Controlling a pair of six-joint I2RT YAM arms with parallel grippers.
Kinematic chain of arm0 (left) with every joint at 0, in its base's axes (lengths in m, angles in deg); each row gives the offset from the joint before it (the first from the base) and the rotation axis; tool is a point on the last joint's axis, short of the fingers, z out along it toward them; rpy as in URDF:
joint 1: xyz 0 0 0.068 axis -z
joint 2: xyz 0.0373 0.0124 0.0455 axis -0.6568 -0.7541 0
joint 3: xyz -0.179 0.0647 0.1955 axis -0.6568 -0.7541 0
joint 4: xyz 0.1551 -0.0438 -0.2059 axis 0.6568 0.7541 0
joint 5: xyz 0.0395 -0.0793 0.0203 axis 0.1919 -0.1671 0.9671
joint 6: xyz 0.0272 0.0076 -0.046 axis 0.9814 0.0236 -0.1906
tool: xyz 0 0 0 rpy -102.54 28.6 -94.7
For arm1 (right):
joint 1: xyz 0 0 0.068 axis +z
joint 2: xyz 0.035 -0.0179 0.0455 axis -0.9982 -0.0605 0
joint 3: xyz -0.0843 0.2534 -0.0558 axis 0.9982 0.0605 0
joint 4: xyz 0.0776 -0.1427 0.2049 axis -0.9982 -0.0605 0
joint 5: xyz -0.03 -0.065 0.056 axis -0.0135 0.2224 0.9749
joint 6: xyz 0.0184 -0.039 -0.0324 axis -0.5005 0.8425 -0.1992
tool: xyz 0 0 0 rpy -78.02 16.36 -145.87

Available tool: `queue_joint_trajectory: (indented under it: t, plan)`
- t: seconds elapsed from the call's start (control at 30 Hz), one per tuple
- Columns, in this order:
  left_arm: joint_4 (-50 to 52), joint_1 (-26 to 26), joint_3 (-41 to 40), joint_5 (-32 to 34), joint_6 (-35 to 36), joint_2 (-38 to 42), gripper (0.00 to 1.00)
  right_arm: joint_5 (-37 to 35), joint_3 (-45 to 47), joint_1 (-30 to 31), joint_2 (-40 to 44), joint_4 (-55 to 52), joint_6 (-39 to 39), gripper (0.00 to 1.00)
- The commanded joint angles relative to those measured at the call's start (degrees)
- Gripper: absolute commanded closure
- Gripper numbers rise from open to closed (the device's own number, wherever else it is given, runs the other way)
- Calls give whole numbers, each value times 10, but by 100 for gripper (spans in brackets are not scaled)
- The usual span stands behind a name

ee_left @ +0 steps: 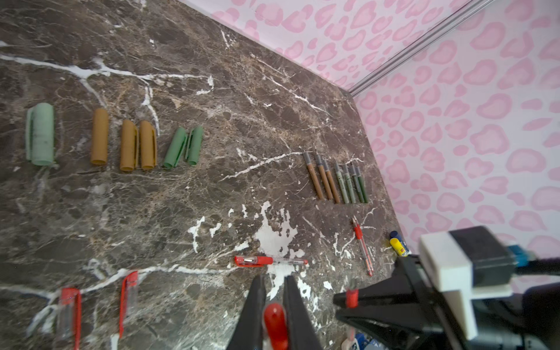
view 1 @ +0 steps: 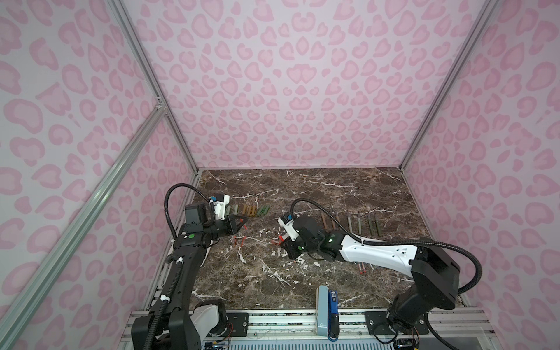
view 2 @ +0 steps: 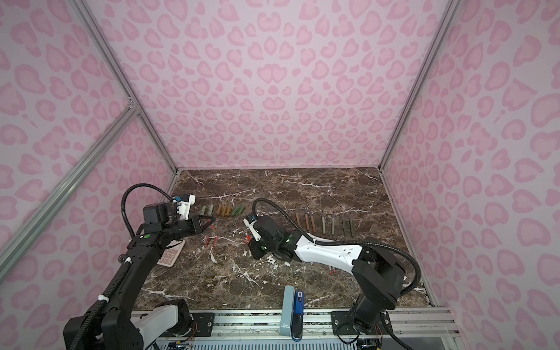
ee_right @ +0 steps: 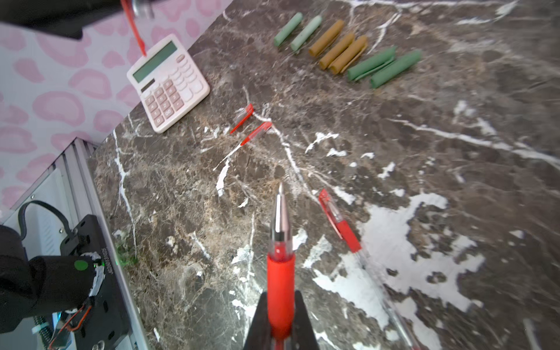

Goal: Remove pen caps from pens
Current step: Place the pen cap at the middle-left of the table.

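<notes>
My left gripper (ee_left: 274, 281) is shut on a red pen cap (ee_left: 275, 324) and hovers at the left side of the table (view 1: 241, 225). My right gripper (ee_right: 281, 295) is shut on an uncapped clear pen by its red grip (ee_right: 280, 281), near mid-table (view 1: 281, 240); the metal tip points toward the left gripper. Pale green, tan and green pen caps (ee_left: 128, 145) lie in a row at the back left (view 1: 245, 210). Two clear-red caps (ee_right: 257, 133) lie nearer. Uncapped tan and green pens (view 1: 348, 222) lie in a row at the right. One capped red pen (ee_right: 339, 224) lies beside my right gripper.
A pink calculator (view 2: 171, 256) lies at the left edge under the left arm. Two red pens (view 1: 362, 268) lie under the right arm. A blue-grey stapler-like block (view 1: 327, 312) stands at the front edge. A yellow-and-blue item (ee_left: 398, 245) is near the right edge. Pink walls close three sides.
</notes>
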Motion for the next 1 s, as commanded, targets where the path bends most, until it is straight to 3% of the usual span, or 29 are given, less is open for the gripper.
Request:
queue_joint_trajectory:
  t: [0.0, 0.17, 0.5, 0.7, 0.97]
  plan:
    - [17, 2, -2, 48, 49, -9, 96, -24, 27, -16, 33, -4, -1, 100]
    - [66, 7, 30, 86, 77, -28, 97, -49, 54, -63, 92, -43, -18, 100]
    - [96, 49, 19, 141, 122, -62, 97, -79, 111, -148, 170, -106, -21, 100]
    - [162, 70, 54, 183, 143, -130, 97, -105, 108, -187, 169, -184, -33, 100]
    - [190, 96, 76, 234, 163, -199, 97, -94, 155, -227, 170, -176, -50, 100]
